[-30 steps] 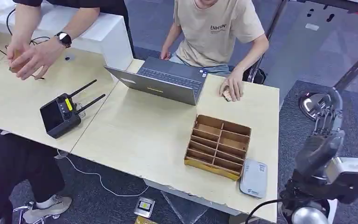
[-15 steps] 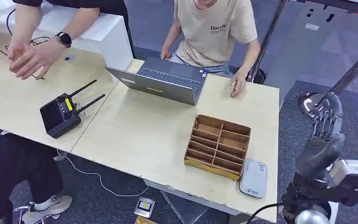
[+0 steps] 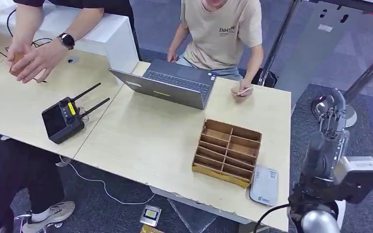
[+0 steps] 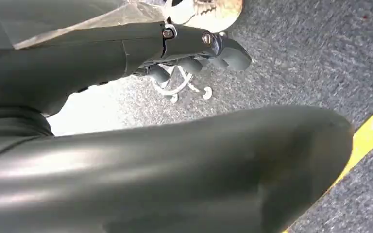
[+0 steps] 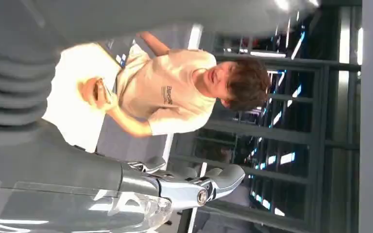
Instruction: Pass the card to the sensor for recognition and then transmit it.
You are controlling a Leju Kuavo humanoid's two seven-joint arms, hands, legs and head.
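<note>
Right now the right hand [image 3: 334,116] is raised off the right edge of the surface [image 3: 145,141], over the carpet, fingers [image 5: 218,177] straight and apart, holding nothing. The left hand [image 4: 194,46] hangs down over grey carpet; its fingers look curled in with nothing in them, though I can't tell that for sure from this angle. The card [image 3: 244,91] is pinched in the hand [image 3: 241,92] of the seated person in the beige shirt, just above the far right part of the surface, next to the open laptop [image 3: 172,85]. The sensor [image 3: 264,185], a flat grey device, lies at the near right corner, touching or just beside the cardboard divider box [image 3: 228,151]. A black remote controller [image 3: 64,118] with two antennas sits near the front left edge. A second person's hands [image 3: 26,56] with a wristwatch are at the far left corner, holding something small.
</note>
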